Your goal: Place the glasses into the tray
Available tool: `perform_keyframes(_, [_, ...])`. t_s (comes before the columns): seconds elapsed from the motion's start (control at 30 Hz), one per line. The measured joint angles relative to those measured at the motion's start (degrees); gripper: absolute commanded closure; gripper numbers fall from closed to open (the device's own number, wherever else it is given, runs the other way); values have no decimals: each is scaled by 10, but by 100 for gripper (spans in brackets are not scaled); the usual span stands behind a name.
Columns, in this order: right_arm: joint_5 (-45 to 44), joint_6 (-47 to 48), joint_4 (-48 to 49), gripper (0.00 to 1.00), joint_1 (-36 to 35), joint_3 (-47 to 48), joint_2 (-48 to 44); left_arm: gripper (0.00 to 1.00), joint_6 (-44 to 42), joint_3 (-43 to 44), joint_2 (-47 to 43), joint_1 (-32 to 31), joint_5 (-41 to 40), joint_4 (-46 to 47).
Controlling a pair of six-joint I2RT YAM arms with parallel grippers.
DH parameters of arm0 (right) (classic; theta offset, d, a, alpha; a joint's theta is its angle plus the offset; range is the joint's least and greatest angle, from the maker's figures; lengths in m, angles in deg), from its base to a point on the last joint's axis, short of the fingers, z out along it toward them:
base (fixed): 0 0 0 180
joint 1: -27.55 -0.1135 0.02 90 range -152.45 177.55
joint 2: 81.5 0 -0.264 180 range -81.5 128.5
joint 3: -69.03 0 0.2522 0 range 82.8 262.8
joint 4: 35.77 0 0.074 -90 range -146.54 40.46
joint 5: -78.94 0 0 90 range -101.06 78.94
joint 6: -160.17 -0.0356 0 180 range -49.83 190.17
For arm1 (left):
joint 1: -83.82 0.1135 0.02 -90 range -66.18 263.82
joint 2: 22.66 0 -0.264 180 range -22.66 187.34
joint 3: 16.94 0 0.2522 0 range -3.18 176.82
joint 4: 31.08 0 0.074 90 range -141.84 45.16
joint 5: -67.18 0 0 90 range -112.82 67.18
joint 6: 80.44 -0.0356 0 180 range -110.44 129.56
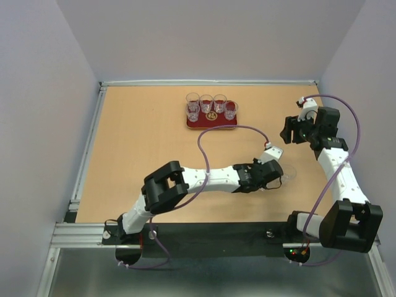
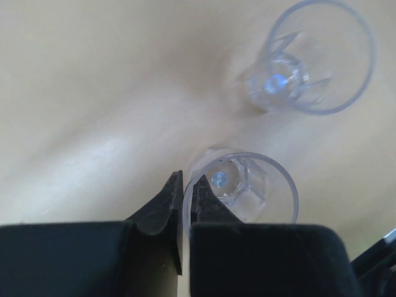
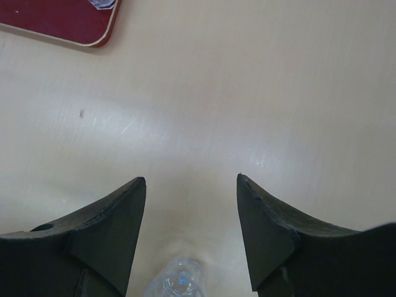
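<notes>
Overhead view, left to right. The left arm [image 1: 185, 182] reaches from its base at the near left corner diagonally across the tan bench [image 1: 136, 142] towards the centre right. Near the far edge of the bench, about mid-width, lies the dark-red tray [image 1: 211, 125]; five glasses [image 1: 206, 104] stand upright on it, three in a row along its far side and two nearer, at its left and right, close together. A gold emblem on the tray floor shows between them.

To the right of the tray and nearer the bases is the left end effector [image 1: 276, 174], with a sixth glass [image 1: 288, 174] at its tip, well apart from the tray. In the left wrist view the left end effector [image 2: 187, 176] has its black fingers [image 2: 164, 210] drawn almost together, pinching the near wall of this sixth glass [image 2: 244, 185] at the rim, mouth upward. Whether its base touches the bench cannot be told. A seventh glass [image 2: 309, 55] stands upright on the bench just beyond it, not touching it.

Farthest right, the right end effector [image 1: 287, 131] hangs above the bench, to the right of the tray. In the right wrist view the right end effector [image 3: 192, 179] has its fingers [image 3: 111, 216] spread wide, with nothing but bench between the tips. A corner of the tray [image 3: 62, 21] shows at upper left, and a blurred clear object [image 3: 176, 281] at the lower edge.
</notes>
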Motion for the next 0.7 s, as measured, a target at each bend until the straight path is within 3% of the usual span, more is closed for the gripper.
perform_keyframes(0.2, [0,-2,0,34,1,0,0,100,-20,-115,-110,18,-45,11])
perform_keyframes(0.4, [-2,-2,0,34,1,0,0,100,-35,-207,-196,132,-37,52])
perform_keyframes(0.57, [-2,-2,3,34,1,-2,0,100,-54,-219,-199,246,-32,65])
perform_keyframes(0.7, [-2,-3,5,34,1,-9,1,100,-77,-195,-191,290,-30,66])
